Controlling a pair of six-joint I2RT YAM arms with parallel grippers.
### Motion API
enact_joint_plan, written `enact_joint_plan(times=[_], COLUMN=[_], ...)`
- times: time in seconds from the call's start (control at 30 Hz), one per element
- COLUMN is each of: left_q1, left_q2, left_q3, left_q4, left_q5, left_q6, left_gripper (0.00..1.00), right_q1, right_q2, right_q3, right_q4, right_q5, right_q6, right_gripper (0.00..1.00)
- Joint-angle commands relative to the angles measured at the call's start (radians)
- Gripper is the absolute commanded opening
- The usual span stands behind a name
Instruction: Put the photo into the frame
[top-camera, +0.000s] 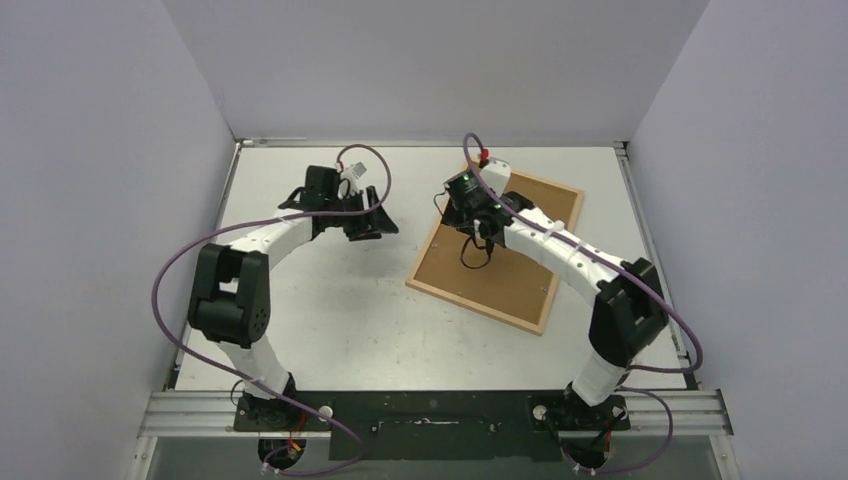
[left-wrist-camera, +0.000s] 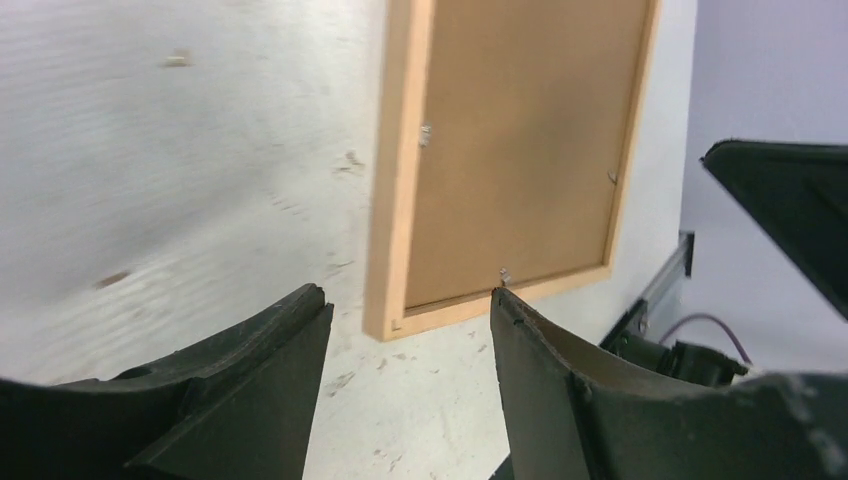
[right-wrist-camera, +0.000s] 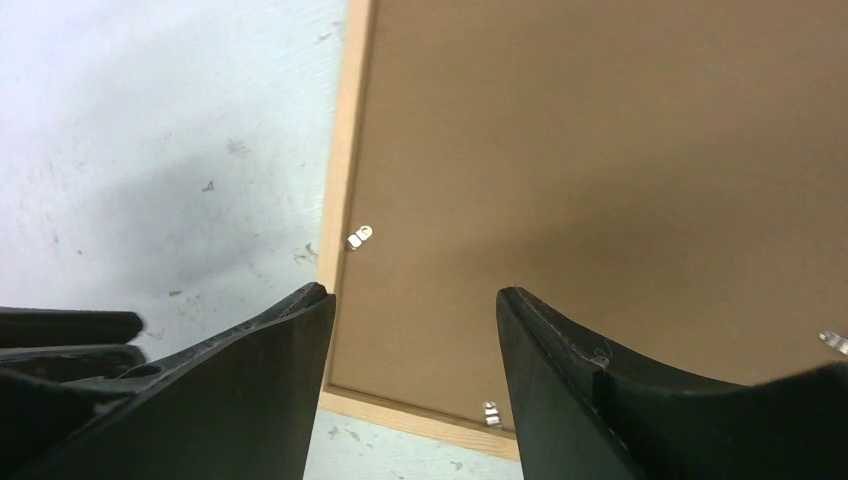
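Observation:
The light-wood frame (top-camera: 475, 308) lies face down on the table, right of centre, with a brown backing board (top-camera: 505, 265) filling it. The photo is out of view in every view. My right gripper (top-camera: 479, 238) hangs open over the frame's far left part; in its wrist view (right-wrist-camera: 415, 295) the board (right-wrist-camera: 600, 150) and the frame rail (right-wrist-camera: 345, 170) show between the empty fingers. My left gripper (top-camera: 375, 222) is open and empty over bare table, left of the frame. Its wrist view (left-wrist-camera: 410, 300) looks at the frame's corner (left-wrist-camera: 395, 300).
Small metal tabs (right-wrist-camera: 358, 238) sit along the frame's inner edge, over the backing board. The white table (top-camera: 330, 310) is walled on three sides. A metal rail (top-camera: 430, 410) carries both arm bases at the near edge.

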Motion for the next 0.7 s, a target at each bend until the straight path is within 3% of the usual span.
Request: enact_joint_plan(times=[0.0,0.1,0.33,0.4,0.47,0.67], left_q1=[0.086,0.125,0.210,0.214,0.214,0.214], left_q2=[-0.130,-0.196,-0.274,-0.283,-0.294,-0.295], left_q3=[-0.062,-0.114,-0.189,-0.194,-0.203,-0.221], left_q4=[-0.070,-0.094,-0.135,-0.147,-0.142,-0.129], left_q5=[-0.153,-0.214,-0.211,-0.219,-0.230,-0.229], left_q6=[-0.029,-0.051,-0.044,-0.033,-0.029,-0.018], left_gripper=[0.58,0.59,0.64,0.75,0.95,0.97], right_q1=[0.036,0.042,0.064,0.065,0.070,0.075], right_q2=[0.168,0.306,0.511,0.574,0.619,0.682], right_q3=[0.180,0.334,0.537,0.590,0.616,0.648], right_q4=[-0.149,-0.184,-0.133,-0.164,-0.179,-0.151], right_q5=[0.050,0.067,0.074,0.080,0.085,0.081], right_q6=[-0.057,-0.078,-0.183,-0.189,-0.196,-0.225], right_gripper=[0.62,0.62,0.63,0.63,0.61,0.58])
